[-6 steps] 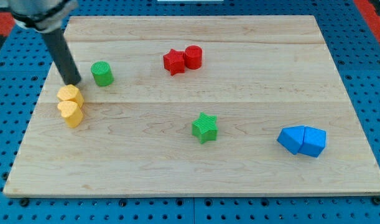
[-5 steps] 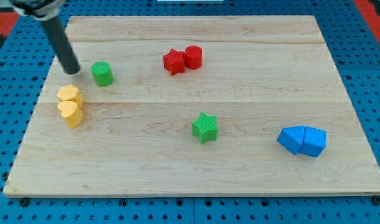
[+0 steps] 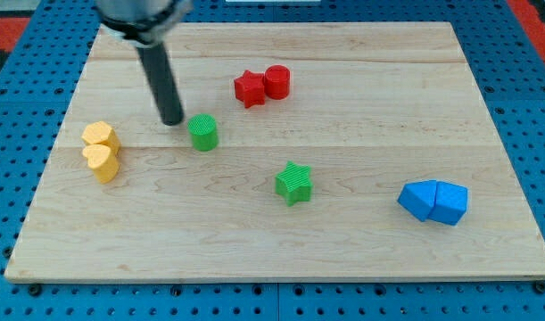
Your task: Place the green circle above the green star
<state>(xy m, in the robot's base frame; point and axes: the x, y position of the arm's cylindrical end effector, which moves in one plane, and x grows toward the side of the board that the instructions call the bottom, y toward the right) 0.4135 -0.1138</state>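
My tip (image 3: 172, 120), the lower end of a straight dark rod, carries no gripper, so nothing opens or clamps. It rests on the pale wooden table (image 3: 361, 250) just left of the ribbed green circle block (image 3: 202, 132), close to touching it. The green star block (image 3: 294, 183) lies well to the right and nearer. I judge the task partly done: the circle must travel further right until it stands directly on the star's far side. No containers are visible; every block sits on bare wood.
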